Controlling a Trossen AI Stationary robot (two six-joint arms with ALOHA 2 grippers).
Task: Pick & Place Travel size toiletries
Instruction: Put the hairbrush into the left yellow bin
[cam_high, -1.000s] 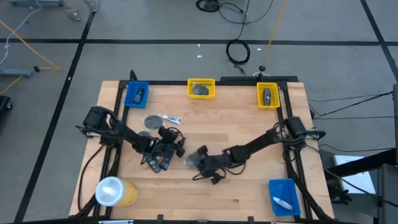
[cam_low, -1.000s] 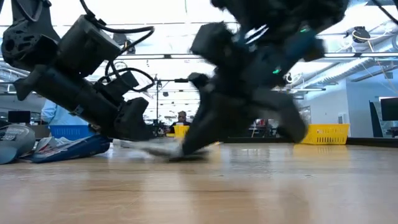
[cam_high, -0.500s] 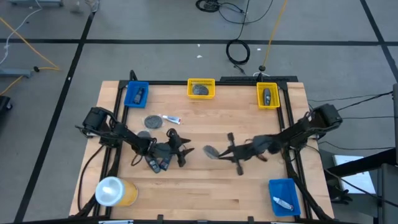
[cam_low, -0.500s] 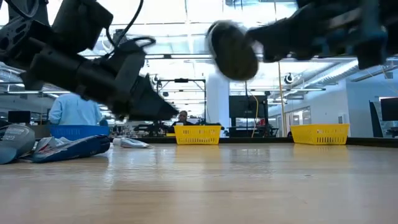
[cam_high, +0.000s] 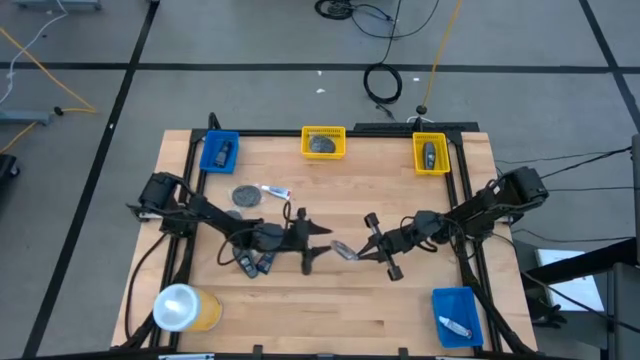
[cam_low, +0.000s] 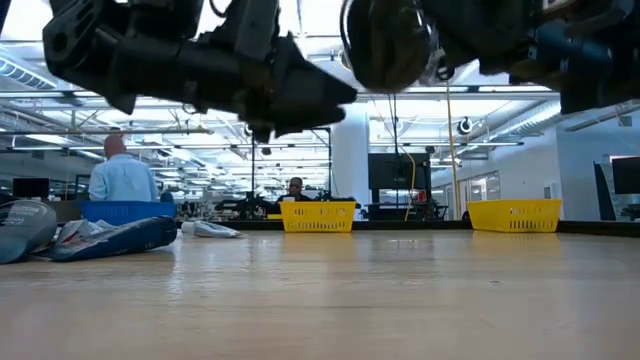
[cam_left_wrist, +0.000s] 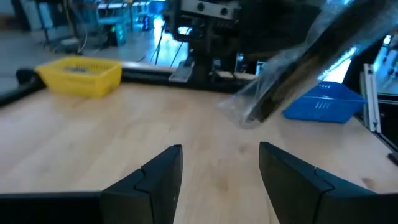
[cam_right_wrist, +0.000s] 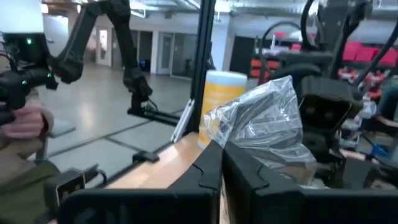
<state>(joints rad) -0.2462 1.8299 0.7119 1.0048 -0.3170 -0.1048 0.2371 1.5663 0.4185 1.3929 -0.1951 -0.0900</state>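
Grey disc in clear wrap (cam_right_wrist: 264, 127) was held above mid-bench (cam_high: 400, 190), pinched by the right claw (cam_high: 352, 251), left claw (cam_high: 318, 240) spread just beside it, holding nothing, more toiletries (cam_high: 250, 262) lay behind the left arm.

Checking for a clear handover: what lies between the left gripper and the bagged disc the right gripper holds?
Nothing. In the high view only bare table shows between the open left gripper and the bagged disc pinched in the right gripper.
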